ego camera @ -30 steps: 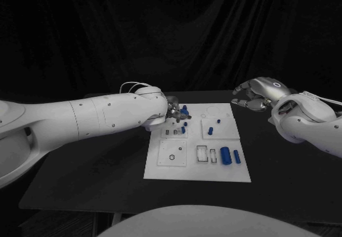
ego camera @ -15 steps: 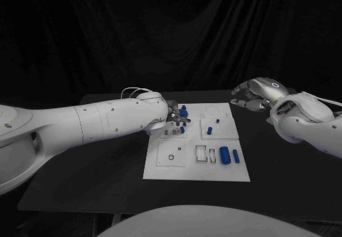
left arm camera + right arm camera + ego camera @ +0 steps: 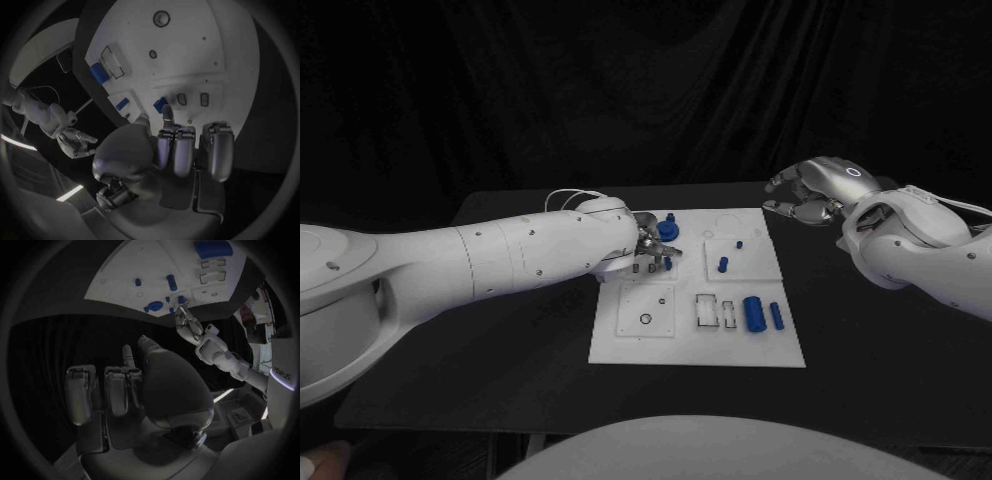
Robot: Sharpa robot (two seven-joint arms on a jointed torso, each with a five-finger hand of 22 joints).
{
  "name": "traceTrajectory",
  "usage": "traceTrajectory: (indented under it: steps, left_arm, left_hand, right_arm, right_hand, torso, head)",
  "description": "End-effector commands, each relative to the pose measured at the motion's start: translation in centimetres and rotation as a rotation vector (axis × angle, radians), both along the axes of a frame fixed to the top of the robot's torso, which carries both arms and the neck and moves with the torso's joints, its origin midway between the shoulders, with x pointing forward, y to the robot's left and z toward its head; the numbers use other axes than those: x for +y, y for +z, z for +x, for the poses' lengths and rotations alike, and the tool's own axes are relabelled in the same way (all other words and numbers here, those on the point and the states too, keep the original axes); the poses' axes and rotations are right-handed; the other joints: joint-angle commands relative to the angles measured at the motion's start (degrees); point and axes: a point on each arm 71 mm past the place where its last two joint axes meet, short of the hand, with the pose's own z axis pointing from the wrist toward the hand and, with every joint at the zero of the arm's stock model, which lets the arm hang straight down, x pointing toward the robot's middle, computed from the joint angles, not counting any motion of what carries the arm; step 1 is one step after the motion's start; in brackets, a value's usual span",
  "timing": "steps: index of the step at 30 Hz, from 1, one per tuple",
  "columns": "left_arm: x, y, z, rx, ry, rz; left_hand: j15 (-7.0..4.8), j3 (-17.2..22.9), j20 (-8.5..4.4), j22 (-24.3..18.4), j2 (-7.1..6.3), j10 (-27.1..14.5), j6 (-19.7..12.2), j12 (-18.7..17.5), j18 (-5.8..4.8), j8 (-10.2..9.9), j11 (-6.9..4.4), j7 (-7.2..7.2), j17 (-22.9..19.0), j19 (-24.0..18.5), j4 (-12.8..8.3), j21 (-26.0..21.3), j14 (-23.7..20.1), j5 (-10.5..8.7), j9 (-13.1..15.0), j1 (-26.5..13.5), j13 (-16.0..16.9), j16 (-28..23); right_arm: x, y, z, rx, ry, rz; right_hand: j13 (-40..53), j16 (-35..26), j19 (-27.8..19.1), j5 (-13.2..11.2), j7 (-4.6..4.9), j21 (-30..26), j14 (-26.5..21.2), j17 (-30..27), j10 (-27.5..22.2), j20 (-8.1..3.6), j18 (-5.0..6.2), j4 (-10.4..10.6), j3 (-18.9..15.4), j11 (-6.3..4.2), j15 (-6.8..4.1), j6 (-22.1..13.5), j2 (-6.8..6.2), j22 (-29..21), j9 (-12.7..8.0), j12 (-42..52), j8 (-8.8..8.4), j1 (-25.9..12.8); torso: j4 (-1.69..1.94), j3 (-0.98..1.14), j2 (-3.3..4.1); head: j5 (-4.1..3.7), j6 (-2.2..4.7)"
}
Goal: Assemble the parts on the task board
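Note:
The white task board lies in the middle of the table. My left hand hovers over its far left part above a small blue part, holding nothing. The left wrist view shows that blue part near the fingertips, beside small slots in the board. A thick blue cylinder and a slim blue peg lie at the near right. Another peg stands on the far right tile. My right hand hangs beyond the board's far right corner, fingers loosely bent, holding nothing.
Black table runs wide on both sides of the board. My bulky left arm stretches over the table's left half. Two rectangular slots and a round hole sit in the board's near half.
My left hand has drawn a little nearer to me over the board's far left part, the blue part staying in place. The right hand has barely moved.

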Motion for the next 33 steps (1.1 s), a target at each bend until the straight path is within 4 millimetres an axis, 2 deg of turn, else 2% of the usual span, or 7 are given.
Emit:
traceTrajectory:
  steps: [1, 5, 9, 26, 30, 33]
  left_arm:
    - [-0.3, -0.1, 0.0, -0.004, -0.016, -0.019]
    - [-0.4, -0.2, 0.0, -0.006, -0.016, -0.023]
    - [-0.5, -0.4, 0.1, -0.006, -0.018, -0.027]
    - [-0.6, -1.1, 0.4, -0.002, -0.014, -0.026]
    - [-0.6, -1.2, 0.5, 0.0, -0.014, -0.023]
    - [-0.5, -1.3, 0.6, 0.002, -0.014, -0.022]
  left_hand:
    - [-0.5, -0.05, -0.3, 3.11, 0.07, 5.96, 0.39, 0.2, -0.56, -0.34, -0.26, 0.12, 15.09, -0.17, -0.44, -0.27, 6.05, 0.31, 0.14, 0.48, 15.08, 0.15]
    - [-0.5, 0.14, -0.31, 3.05, 0.12, 5.96, 0.44, 0.2, -0.54, -0.66, -0.25, 0.12, 15.09, -0.21, -0.65, -0.34, 6.05, 0.47, 0.32, 0.64, 15.08, 0.15]
    - [-0.5, 0.31, -0.31, 2.89, 0.22, 5.96, 0.44, 0.2, -0.5, -0.97, -0.24, 0.14, 15.09, -0.31, -0.77, -0.46, 6.05, 0.66, 0.48, 0.71, 15.08, 0.15]
    - [-0.41, 1.16, -0.24, 2.61, 0.45, 5.96, 0.44, 0.2, -0.43, -2.55, -0.13, 0.28, 15.09, -0.5, -1.59, -0.77, 6.05, 1.7, 1.13, 1.28, 15.08, 0.15]
    - [-0.41, 1.84, -0.23, 2.61, 0.52, 5.96, 0.68, 0.2, -0.42, -3.4, -0.14, 0.26, 15.09, -0.5, -2.31, -0.86, 6.05, 2.73, 1.59, 1.87, 15.08, 0.15]
    - [-0.42, 2.24, -0.23, 2.67, 0.53, 5.96, 0.83, 0.2, -0.43, -3.92, -0.15, 0.24, 15.09, -0.46, -2.68, -0.89, 6.05, 3.38, 1.88, 2.17, 15.08, 0.15]
  right_arm:
    - [0.0, 0.0, 0.0, -0.012, -0.012, 0.007]
    - [0.0, 0.0, 0.0, -0.011, -0.011, 0.006]
    - [0.1, 0.0, 0.0, -0.009, -0.01, 0.005]
    - [0.2, -0.1, 0.1, 0.0, -0.008, 0.001]
    - [0.3, -0.1, 0.1, 0.002, -0.008, 0.0]
    - [0.3, -0.1, 0.1, 0.004, -0.007, 0.0]
  right_hand:
    - [15.06, 0.17, 6.05, 0.32, 0.14, 0.15, 5.9, 15.09, 6.07, 0.25, -0.45, 0.33, 0.1, 0.33, 0.38, 0.44, -0.21, 15.1, -0.08, 0.15, 0.07, -0.46]
    - [15.06, 0.17, 6.05, 0.32, 0.14, 0.15, 5.9, 15.09, 6.07, 0.25, -0.45, 0.33, 0.1, 0.33, 0.38, 0.44, -0.21, 15.1, -0.08, 0.15, 0.07, -0.46]
    - [15.06, 0.17, 6.05, 0.37, 0.16, 0.15, 5.9, 15.09, 6.07, 0.25, -0.45, 0.34, 0.1, 0.34, 0.39, 0.46, -0.21, 15.1, -0.1, 0.15, 0.06, -0.47]
    - [15.06, 0.17, 6.05, 0.44, 0.2, 0.15, 5.9, 15.09, 6.07, 0.26, -0.45, 0.41, 0.08, 0.37, 0.41, 0.54, -0.2, 15.1, -0.16, 0.15, 0.02, -0.56]
    - [15.06, 0.17, 6.05, 0.44, 0.2, 0.15, 5.9, 15.09, 6.07, 0.26, -0.45, 0.41, 0.08, 0.37, 0.41, 0.54, -0.2, 15.1, -0.16, 0.15, 0.02, -0.56]
    - [15.06, 0.17, 6.05, 0.45, 0.21, 0.15, 5.9, 15.09, 6.07, 0.26, -0.45, 0.43, 0.08, 0.38, 0.41, 0.56, -0.2, 15.1, -0.18, 0.15, 0.01, -0.57]
  torso:
    - [-0.03, -0.05, -0.05]
    - [-0.09, -0.03, -0.06]
    - [0.09, -0.04, -0.07]
    - [0.07, 0.05, -0.08]
    - [0.0, 0.05, -0.07]
    - [0.08, 0.06, -0.06]
  head:
    - [0.17, -0.01]
    - [0.3, -0.01]
    - [-0.01, -0.01]
    - [-0.08, -0.01]
    - [-0.07, -0.01]
    - [-0.2, -0.01]
